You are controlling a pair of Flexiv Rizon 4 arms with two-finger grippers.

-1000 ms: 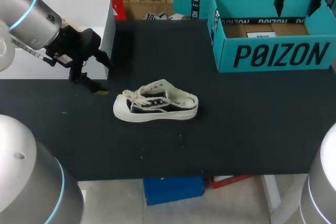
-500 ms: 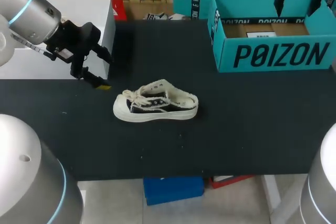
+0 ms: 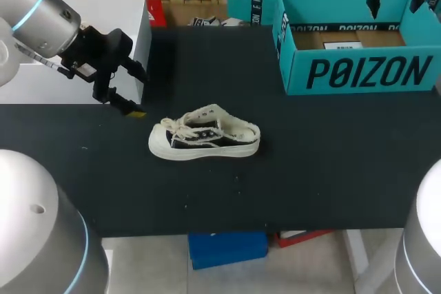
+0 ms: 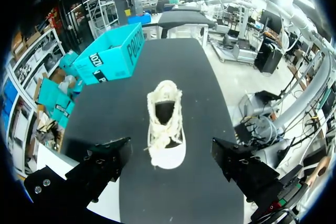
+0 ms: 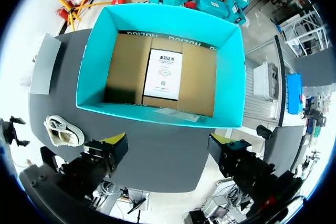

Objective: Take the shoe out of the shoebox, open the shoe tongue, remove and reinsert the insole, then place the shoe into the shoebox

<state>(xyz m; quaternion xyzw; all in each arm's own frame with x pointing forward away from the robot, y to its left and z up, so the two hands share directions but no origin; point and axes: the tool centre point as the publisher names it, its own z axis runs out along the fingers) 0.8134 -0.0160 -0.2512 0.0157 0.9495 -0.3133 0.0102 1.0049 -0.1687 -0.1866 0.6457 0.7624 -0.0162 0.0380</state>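
Lying near the middle of the black table (image 3: pixel 331 170), the cream-and-black canvas sneaker (image 3: pixel 204 133) is resting on its sole with its white toe cap pointing toward the robot's left side and its laces spilling loosely over the front. It is sitting outside the teal shoebox (image 3: pixel 358 74) and well apart from it. The shoebox is standing open at the table's far right corner. From the right wrist view, its brown cardboard floor is showing a white paper sheet (image 5: pixel 164 74) lying flat in the middle. The left gripper (image 3: pixel 134 92) is hovering just off the sneaker's toe, in front of a white box (image 3: pixel 103 25) at the table's far left. Its two fingers are standing spread wide and gripping nothing. From the left wrist view, the sneaker is lying ahead of them, toe nearest, untouched. The right gripper (image 3: pixel 395 1) is hanging over the shoebox's far wall, its yellow-tipped fingers (image 5: pixel 113 141) likewise parted and empty, looking straight down into the open box.
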